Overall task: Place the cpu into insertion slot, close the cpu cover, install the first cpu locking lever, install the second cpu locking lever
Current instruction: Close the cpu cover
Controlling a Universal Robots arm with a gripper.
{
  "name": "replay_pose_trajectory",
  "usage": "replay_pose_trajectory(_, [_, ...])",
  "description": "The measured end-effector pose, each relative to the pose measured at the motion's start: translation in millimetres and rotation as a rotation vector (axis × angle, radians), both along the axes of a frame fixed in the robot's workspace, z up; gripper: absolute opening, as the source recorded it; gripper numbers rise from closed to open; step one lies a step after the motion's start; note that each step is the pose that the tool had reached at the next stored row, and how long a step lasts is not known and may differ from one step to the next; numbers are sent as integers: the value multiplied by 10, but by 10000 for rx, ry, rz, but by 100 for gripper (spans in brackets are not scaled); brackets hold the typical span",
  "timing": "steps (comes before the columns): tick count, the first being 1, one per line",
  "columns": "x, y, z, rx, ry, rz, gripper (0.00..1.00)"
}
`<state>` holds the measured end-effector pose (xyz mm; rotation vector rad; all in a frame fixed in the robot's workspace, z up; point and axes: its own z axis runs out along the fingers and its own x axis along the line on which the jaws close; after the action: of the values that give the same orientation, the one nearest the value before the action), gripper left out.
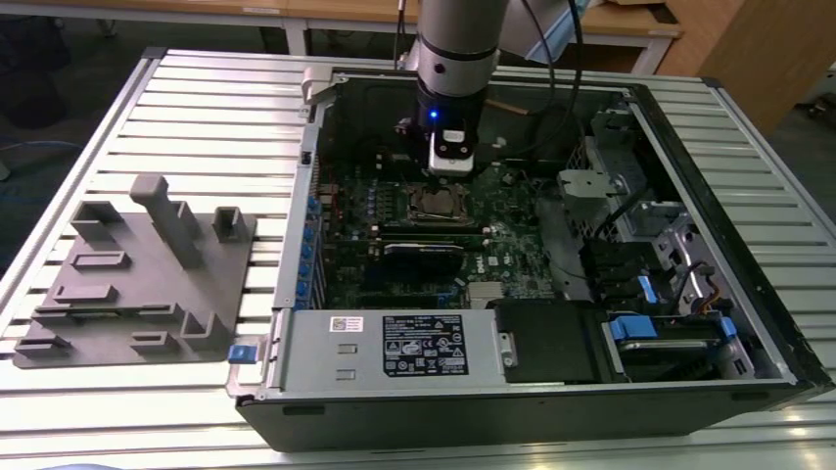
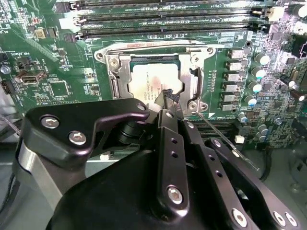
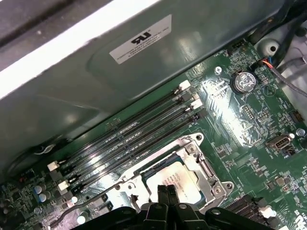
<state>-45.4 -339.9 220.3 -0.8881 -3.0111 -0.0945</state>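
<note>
Cpu (image 2: 149, 82) contact: fingertips (image 2: 171, 96) were drawn together with nothing between them, tips resting on the chip's near edge.
Gripper (image 2: 168, 98): pointed straight down over the socket; in the exterior view it (image 1: 447, 176) hung just above the board.
Cpu position: lay flat in the insertion slot (image 2: 153, 60), square to it, silver top facing up.
Cpu cover (image 2: 194, 79): frame appeared to be down around the chip, which showed through its window; I could not tell whether it was fully seated.
Locking lever (image 2: 220, 136): thin rod stood out from the socket corner at an angle, not hooked under a catch; both wrist views showed it (image 3: 76, 211).
Second lever: could not tell.
Motherboard (image 2: 48, 57): green, lying inside the open computer case (image 1: 731, 245).
Progress (judged): placing done, cover probably closed, lever work not yet done.
</note>
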Motion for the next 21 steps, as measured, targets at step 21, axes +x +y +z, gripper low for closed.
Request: replay_pose_trajectory(21, [0,0,-3,0,1,2279,11])
